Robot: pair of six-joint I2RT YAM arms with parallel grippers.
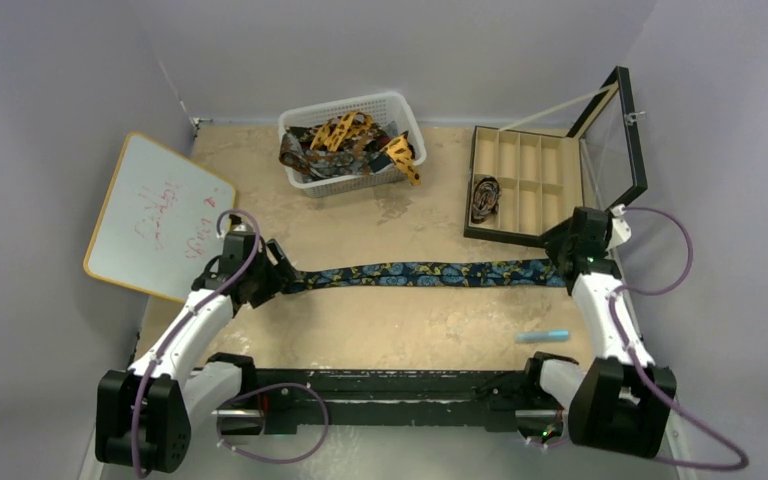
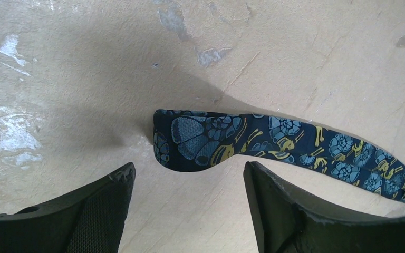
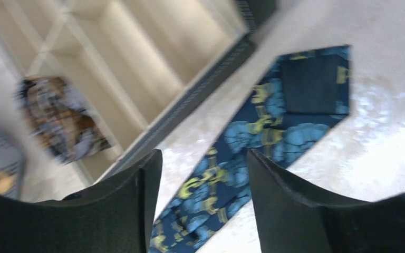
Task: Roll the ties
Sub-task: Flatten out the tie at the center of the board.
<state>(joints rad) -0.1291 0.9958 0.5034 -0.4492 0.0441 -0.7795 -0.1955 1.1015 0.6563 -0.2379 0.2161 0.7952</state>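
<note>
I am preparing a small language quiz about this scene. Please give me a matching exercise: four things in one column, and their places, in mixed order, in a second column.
1 navy tie
2 rolled tie
3 white basket
4 whiteboard

A in a compartment of the open box
B at the left edge
C stretched flat across the middle
D at the far side, holding loose ties

Pairs: 1-C, 2-A, 3-D, 4-B
</note>
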